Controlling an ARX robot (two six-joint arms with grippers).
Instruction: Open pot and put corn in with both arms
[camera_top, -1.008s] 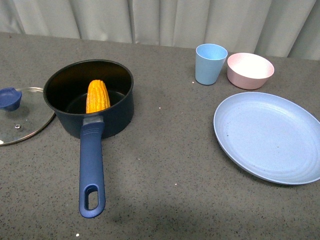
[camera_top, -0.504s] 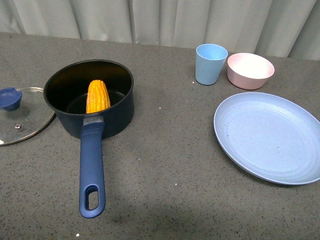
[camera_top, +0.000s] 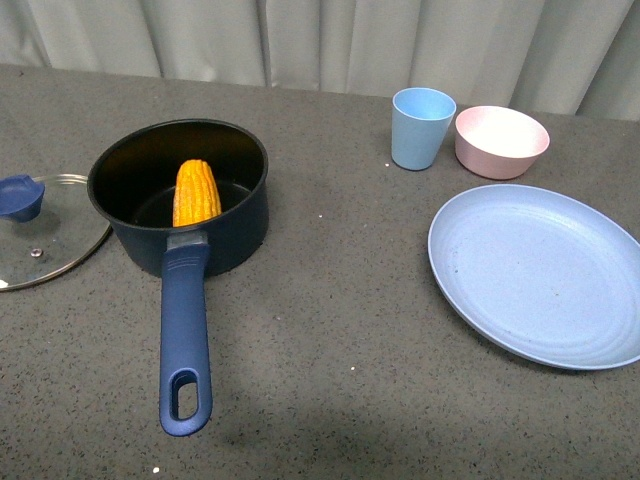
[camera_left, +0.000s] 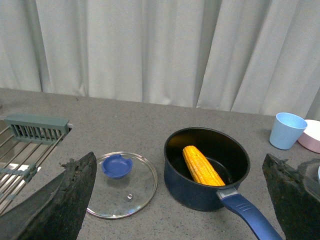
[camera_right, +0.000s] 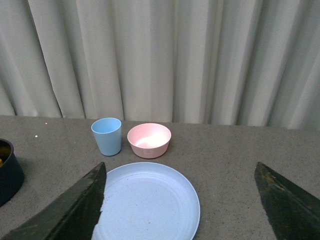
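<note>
The navy-blue pot stands uncovered at the table's left, its long handle pointing toward me. The yellow corn leans inside it against the far wall; the left wrist view shows the same corn in the pot. The glass lid with a blue knob lies flat on the table left of the pot. Neither arm shows in the front view. My left gripper hangs open, well back from the pot and lid. My right gripper is open back from the plate, holding nothing.
A large light-blue plate lies at the right. Behind it stand a light-blue cup and a pink bowl. A metal dish rack sits off the table's left end. Pale curtains hang behind the table.
</note>
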